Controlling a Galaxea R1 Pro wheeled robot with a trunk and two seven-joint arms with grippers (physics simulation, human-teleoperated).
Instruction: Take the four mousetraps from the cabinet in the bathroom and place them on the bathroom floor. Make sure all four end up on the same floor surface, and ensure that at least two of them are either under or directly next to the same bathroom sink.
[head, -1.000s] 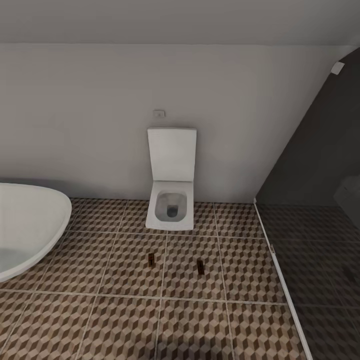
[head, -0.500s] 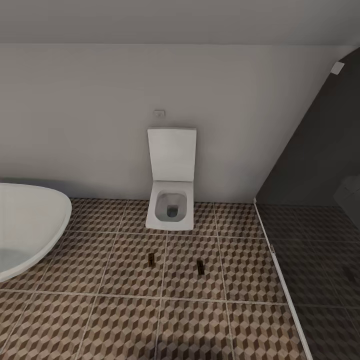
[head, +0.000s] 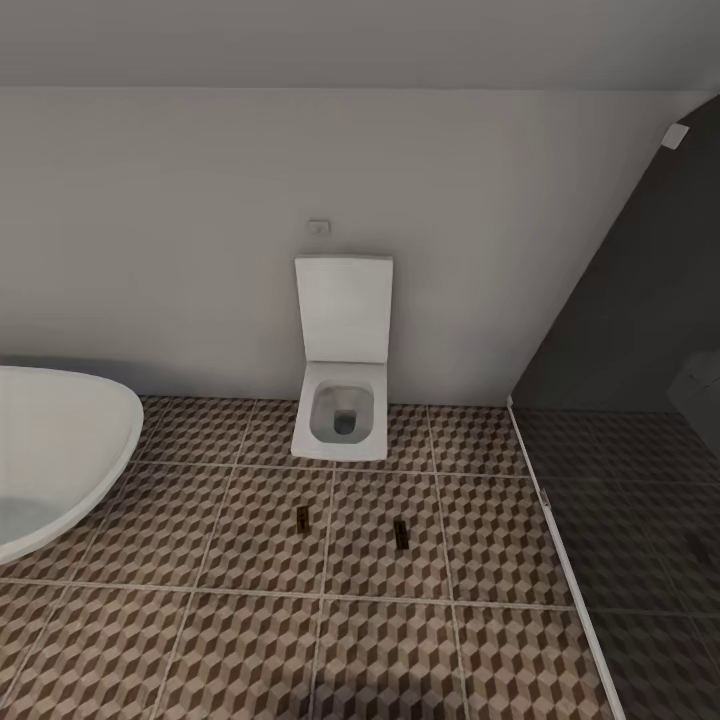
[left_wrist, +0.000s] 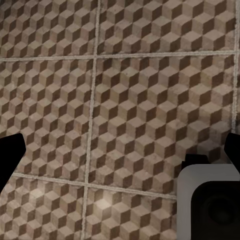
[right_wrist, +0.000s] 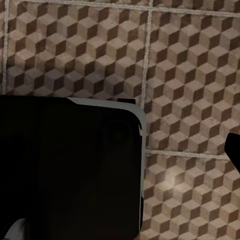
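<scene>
Two mousetraps lie flat on the bathroom floor (head: 250, 640) in front of the toilet, one on the left (head: 301, 516) and one on the right (head: 401, 533), about a tile apart. The cabinet and the sink are out of view. My left gripper (left_wrist: 120, 155) hangs open over bare cube-patterned tiles, its dark fingertips (left_wrist: 10, 155) at the picture's two sides with nothing between them. My right gripper (right_wrist: 122, 150) also points down at the tiles. One of its fingertips (right_wrist: 234, 150) shows at the edge, spread wide, and it holds nothing.
A white wall-hung toilet (head: 342, 400) with its lid up stands against the back wall. A large white oval tub (head: 50, 450) juts in at the left. A dark glass shower partition (head: 620, 420) with a white floor rail closes the right. My own dark base (right_wrist: 70, 165) sits below the right wrist.
</scene>
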